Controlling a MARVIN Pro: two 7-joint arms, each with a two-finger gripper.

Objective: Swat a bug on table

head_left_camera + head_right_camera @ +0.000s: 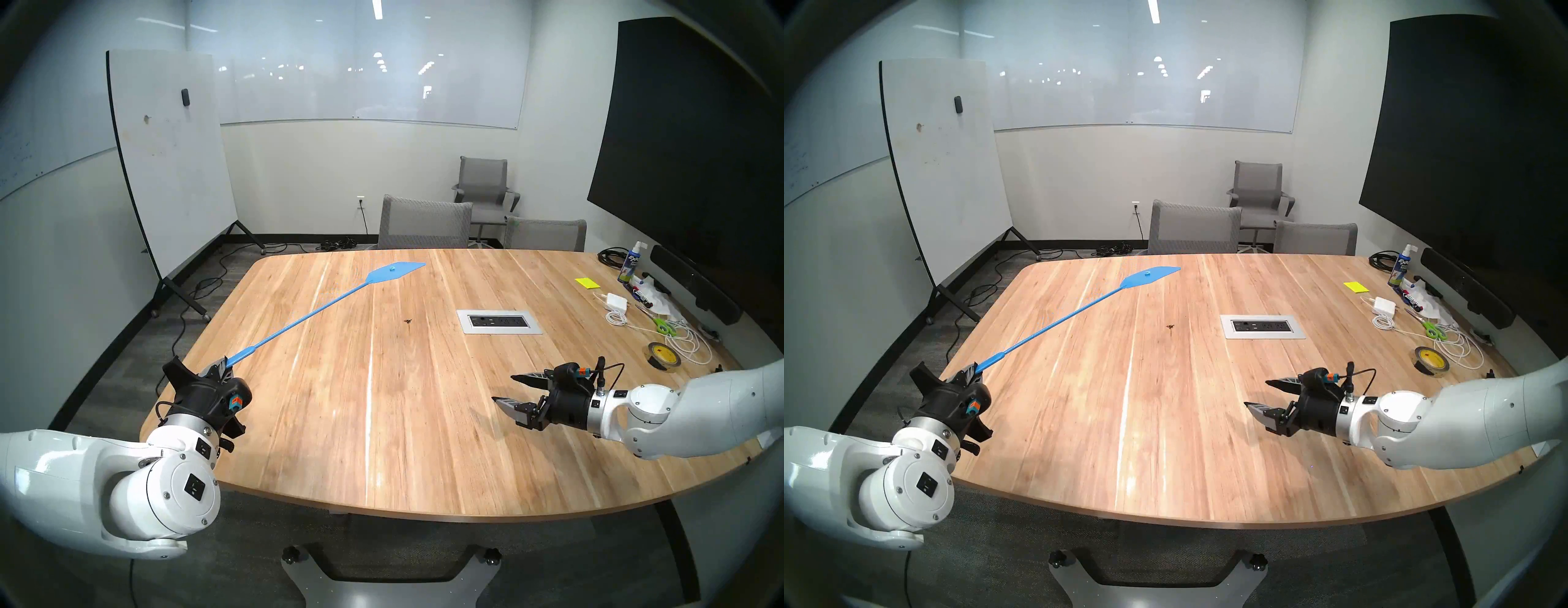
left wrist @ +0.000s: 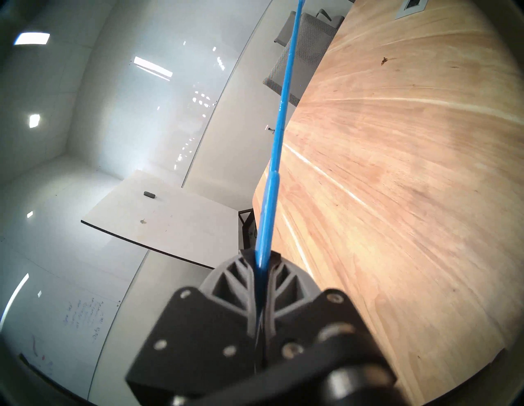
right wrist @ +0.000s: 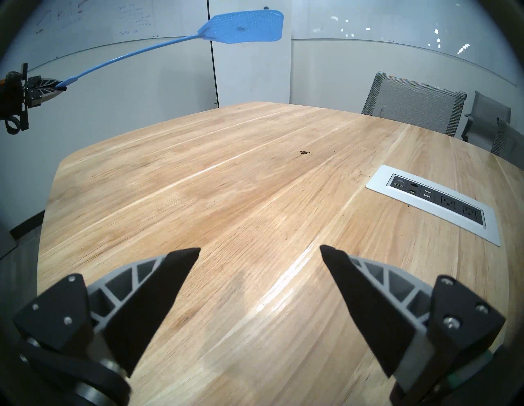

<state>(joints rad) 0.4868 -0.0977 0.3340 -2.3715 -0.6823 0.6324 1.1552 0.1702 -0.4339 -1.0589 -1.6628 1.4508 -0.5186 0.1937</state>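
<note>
Near the middle of the table (image 1: 382,424) sits the bug (image 1: 408,321), left of the outlet panel (image 1: 499,321). The left gripper (image 1: 220,366) clamps a blue fly swatter (image 1: 322,303) raised above the wood; the right gripper (image 1: 507,388) hovers spread wide, empty.

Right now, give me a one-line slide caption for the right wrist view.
Open right gripper hovers over table; bug ahead, blue fly swatter raised.

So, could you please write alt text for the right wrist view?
A tiny dark bug sits on a light-wood table, beyond the open right gripper. A raised blue fly swatter hangs above, held by the left gripper.
</note>
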